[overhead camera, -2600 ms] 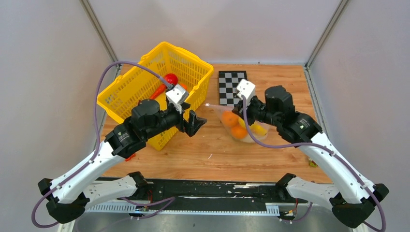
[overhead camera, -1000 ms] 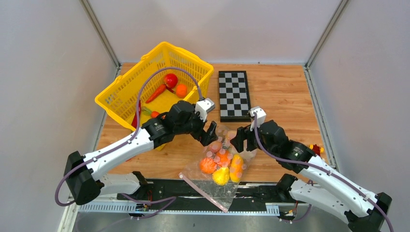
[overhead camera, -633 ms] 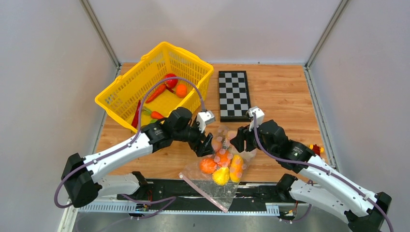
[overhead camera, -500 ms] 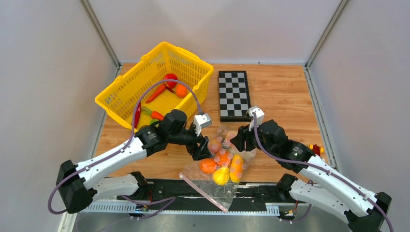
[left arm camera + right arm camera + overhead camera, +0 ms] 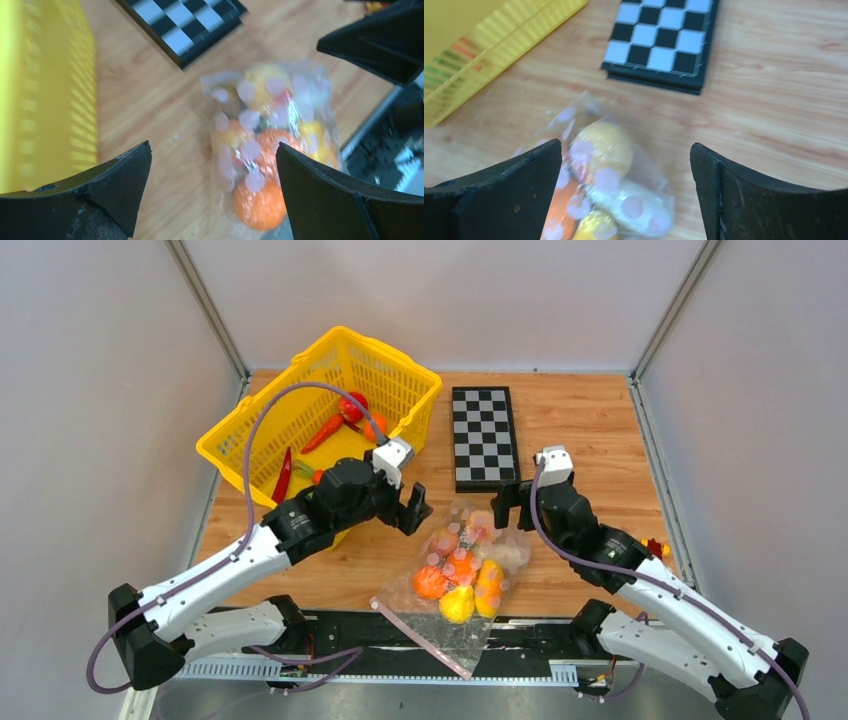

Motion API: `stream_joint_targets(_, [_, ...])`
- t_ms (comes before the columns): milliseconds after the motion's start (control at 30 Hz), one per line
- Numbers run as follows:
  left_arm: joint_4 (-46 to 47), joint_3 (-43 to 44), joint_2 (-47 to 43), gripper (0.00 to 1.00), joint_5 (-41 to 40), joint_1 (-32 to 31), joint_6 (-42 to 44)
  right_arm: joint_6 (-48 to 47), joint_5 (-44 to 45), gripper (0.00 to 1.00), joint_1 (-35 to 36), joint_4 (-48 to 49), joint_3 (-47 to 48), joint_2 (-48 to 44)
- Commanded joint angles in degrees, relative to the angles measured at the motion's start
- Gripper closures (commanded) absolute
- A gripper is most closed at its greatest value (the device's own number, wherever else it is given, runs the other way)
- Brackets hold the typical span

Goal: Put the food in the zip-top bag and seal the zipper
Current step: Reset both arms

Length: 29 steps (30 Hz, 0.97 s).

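Food (image 5: 462, 575) lies in the zip-top bag (image 5: 437, 628), nearer than basket (image 5: 262, 420) and checkerboard (image 5: 484, 435).

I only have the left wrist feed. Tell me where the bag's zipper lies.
Observer: The zipper is at the near end of the bag, lying over the black rail at the table's near edge. I cannot tell if it is sealed.
Operator: Report the right pincer.
Observer: The right pincer is open over the bag's far end and grips nothing.
Operator: Name what's in the basket.
Observer: The basket holds a carrot, a red round piece and a chili, among others.
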Motion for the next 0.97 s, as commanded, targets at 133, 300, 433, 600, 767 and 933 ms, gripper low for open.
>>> stream_joint_targets(133, [1.66, 10.69, 0.16, 0.00, -20.00, 0.31, 0.51, -7.75, 3.81, 0.00, -13.89, -0.36, 8.43, 2.47])
stream_joint_targets(300, [-1.27, 15.64, -0.26, 0.00, -26.75, 1.24, -1.25, -8.46, -1.84, 0.00, -22.02, -0.79, 9.74, 2.97])
stream_joint_targets(433, [-2.92, 16.76, -1.23, 0.00, -33.02, 1.22, -5.61, -8.67, -2.69, 0.00, -22.72, -2.45, 10.67, 1.40])
stream_joint_targets(600, [-5.12, 15.16, -3.59, 0.00, -41.73, 1.24, -10.88, -7.73, -4.94, 0.00, -22.71, -2.10, 8.66, -3.14])
stream_joint_targets(767, [-5.69, 13.21, -5.36, 0.00, -47.16, 1.24, -14.21, -5.55, -3.38, 0.00, -22.66, -2.46, 8.12, -5.23])
stream_joint_targets(933, [-6.83, 13.65, -5.55, 0.00, -48.59, 1.24, -13.77, -4.51, -5.16, 0.00, -22.67, -1.96, 8.18, -4.61])
